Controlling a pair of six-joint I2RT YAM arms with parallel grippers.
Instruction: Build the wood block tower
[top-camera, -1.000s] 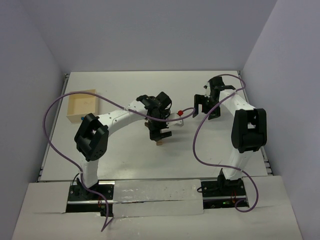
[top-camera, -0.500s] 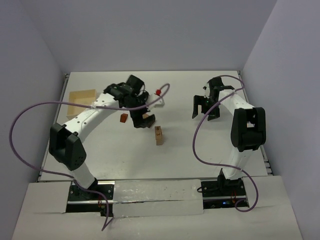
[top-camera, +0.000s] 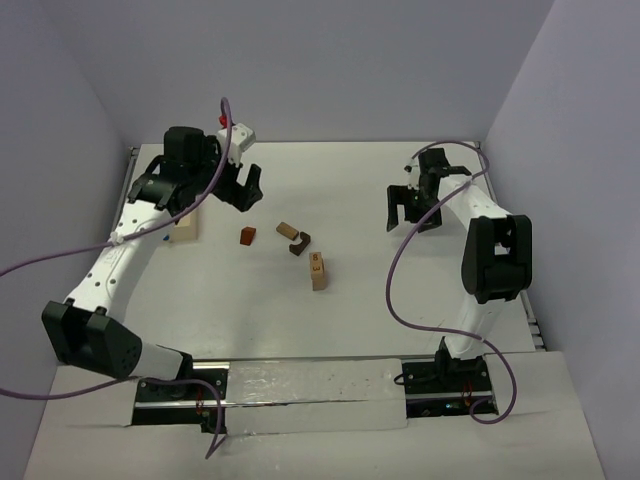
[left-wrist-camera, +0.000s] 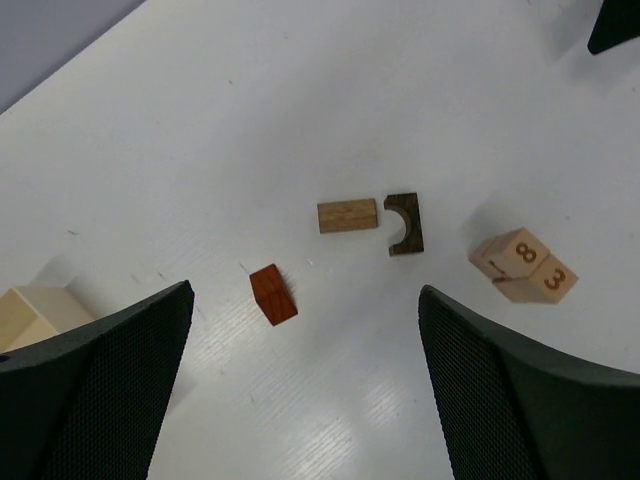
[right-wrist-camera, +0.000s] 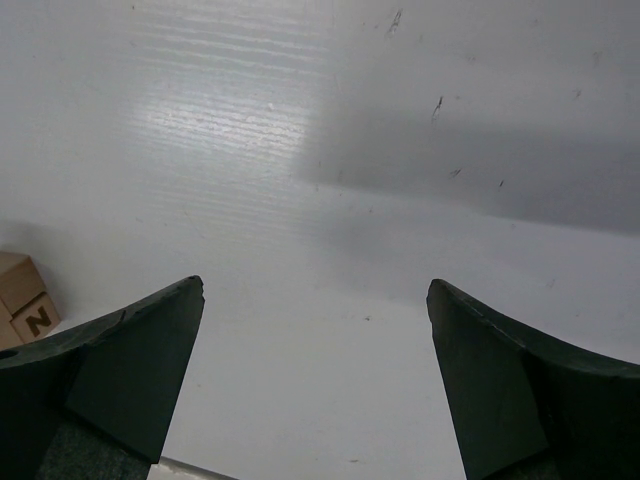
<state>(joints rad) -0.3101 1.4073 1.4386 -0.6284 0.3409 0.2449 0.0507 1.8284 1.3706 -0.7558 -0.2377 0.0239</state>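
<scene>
The white table (top-camera: 250, 300) fills your workspace, and both arms reach out over it. Your left arm (top-camera: 115, 265) stretches to the far left corner; your right arm (top-camera: 495, 260) stands folded on its own side.

A pale wooden tray (top-camera: 185, 232) lies under your left gripper (top-camera: 197, 192), mostly hidden by it from above. In the wrist view only the tray's corner shows, just outside the finger at the left edge of that view.

Your left gripper is spread wide with nothing between its fingers (left-wrist-camera: 100, 390), raised above the table. Your right gripper (top-camera: 413, 215) is equally wide apart and empty, with only bare table between its fingers.

The blocks lie loose, not stacked into a tower. Farthest from your left gripper, toward the finger at the right of its wrist view, a pair of pale numbered cubes (left-wrist-camera: 523, 267) sit face to face. The same pair shows at the lower left edge of your right wrist view, well apart from that gripper.

Nearer your left gripper, the tan block (left-wrist-camera: 348, 215) and the dark arch piece (left-wrist-camera: 404, 223) lie just beside each other. The orange-brown cube (left-wrist-camera: 272, 294) sits closest, alone, just ahead of the fingertips.
</scene>
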